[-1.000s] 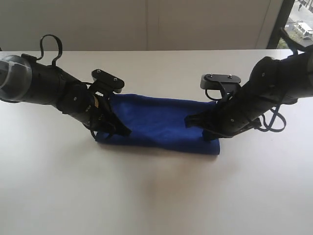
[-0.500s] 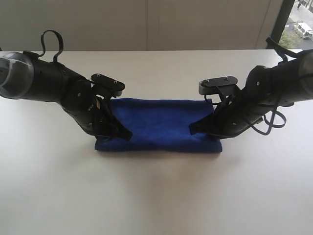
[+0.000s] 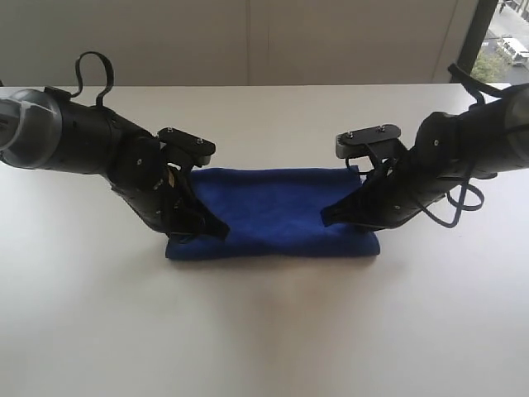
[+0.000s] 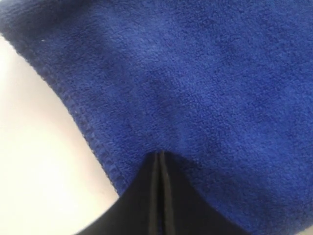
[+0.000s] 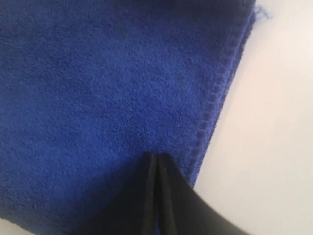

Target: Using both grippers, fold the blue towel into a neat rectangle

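The blue towel (image 3: 277,211) lies folded as a flat long rectangle on the white table (image 3: 264,331). My left gripper (image 3: 216,231) reaches down onto its left end near the front edge. My right gripper (image 3: 331,217) does the same at the right end. In the left wrist view the black fingers (image 4: 160,154) are pressed together with their tips sunk into the towel (image 4: 195,73) beside its stitched hem. The right wrist view shows shut fingers (image 5: 156,156) resting on the towel (image 5: 98,73) close to its hem. No white label is visible.
The white table stretches wide in front of and behind the towel. A wall runs along the far edge, with a window (image 3: 504,41) at the far right. Black cables loop off both arms.
Both grippers have come down and slightly forward with the towel. Its raised ends have settled, and it now lies flatter and squarer on the table.
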